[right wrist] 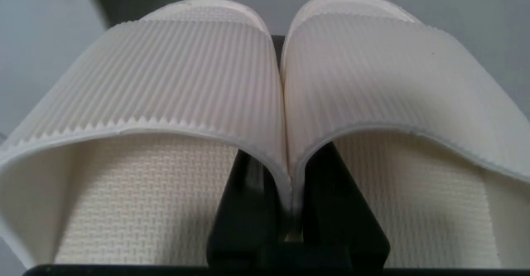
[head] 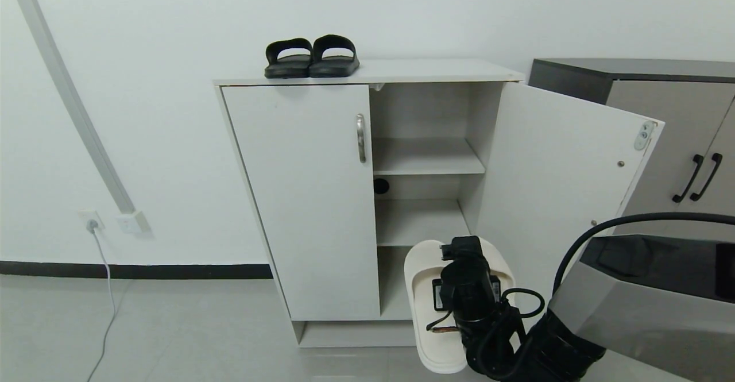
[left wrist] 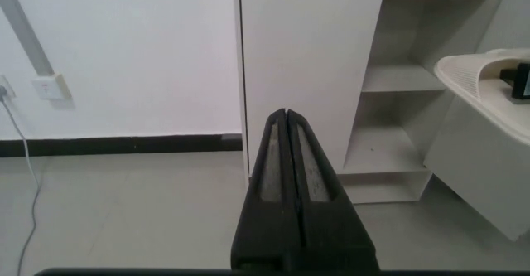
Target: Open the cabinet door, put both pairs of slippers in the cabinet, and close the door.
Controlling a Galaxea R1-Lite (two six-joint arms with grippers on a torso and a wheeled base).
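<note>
The cabinet (head: 448, 72) stands at 12 o'clock from me; its right door (head: 551, 198) is swung wide open toward 3 o'clock, and its left door (head: 304, 198) is closed. Behind the open door I see the upper shelf (head: 428, 158) and the lower shelf (head: 419, 221), both bare.

The white slippers (head: 422, 313) hang in front of the bottom compartment, at 6 o'clock from the lower shelf, soles facing down, toes toward the cabinet. I judge them to be light, soft foam; they will bend and not break. The ribbed straps should give good friction, but the outer halves may sag or spread apart.

The black slippers (head: 312, 57) sit side by side, touching, on the cabinet top at its 11 o'clock corner. I think the best hold is the same: pinch the two inner edges together.

The right claw (head: 464, 255) is clamped on the white pair; its fingers (right wrist: 248, 201) squeeze the two inner edges where the slippers meet, so the pair spreads to both sides of it.

The left claw (left wrist: 286, 123) is closed on nothing, low, pointing at the cabinet, well apart from both pairs.
</note>
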